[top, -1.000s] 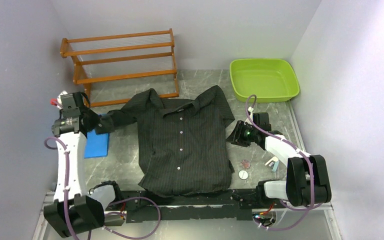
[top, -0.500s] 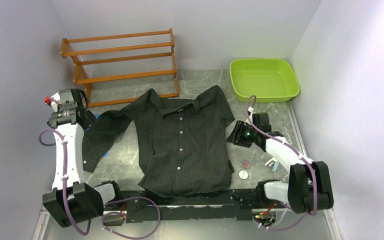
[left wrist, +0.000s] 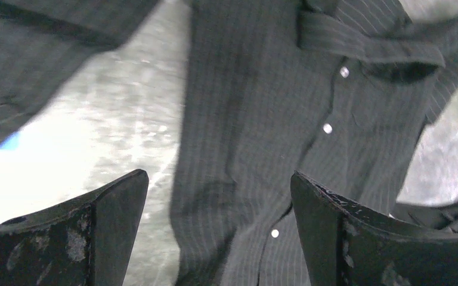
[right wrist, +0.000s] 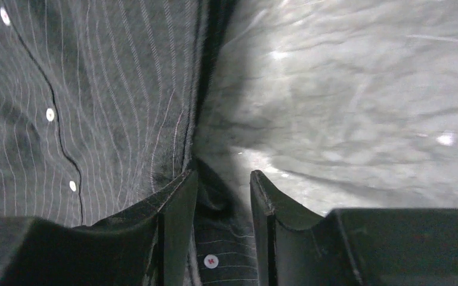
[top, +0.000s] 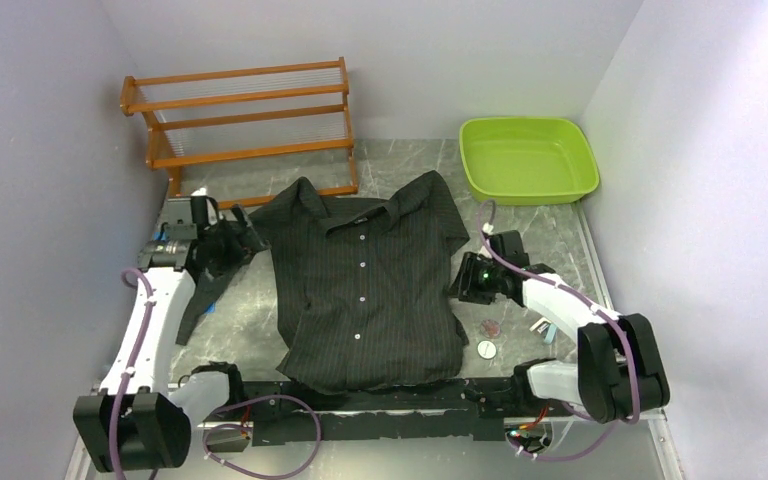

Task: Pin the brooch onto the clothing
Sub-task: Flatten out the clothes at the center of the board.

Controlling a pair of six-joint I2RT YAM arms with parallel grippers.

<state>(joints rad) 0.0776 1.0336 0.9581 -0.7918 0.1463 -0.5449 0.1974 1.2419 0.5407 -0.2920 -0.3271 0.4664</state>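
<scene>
Behind the shirt (top: pixel 370 290) stand wooden rack (top: pixel 250 151) and green tub (top: pixel 528 160).

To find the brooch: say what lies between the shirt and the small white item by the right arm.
Two small round pieces lie there, a reddish disc and a white disc; the top view shows them.

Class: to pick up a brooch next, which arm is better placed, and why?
Right, probably: the two small round discs, likely brooches, lie near the right pincer; the left pincer is across the shirt.
</scene>
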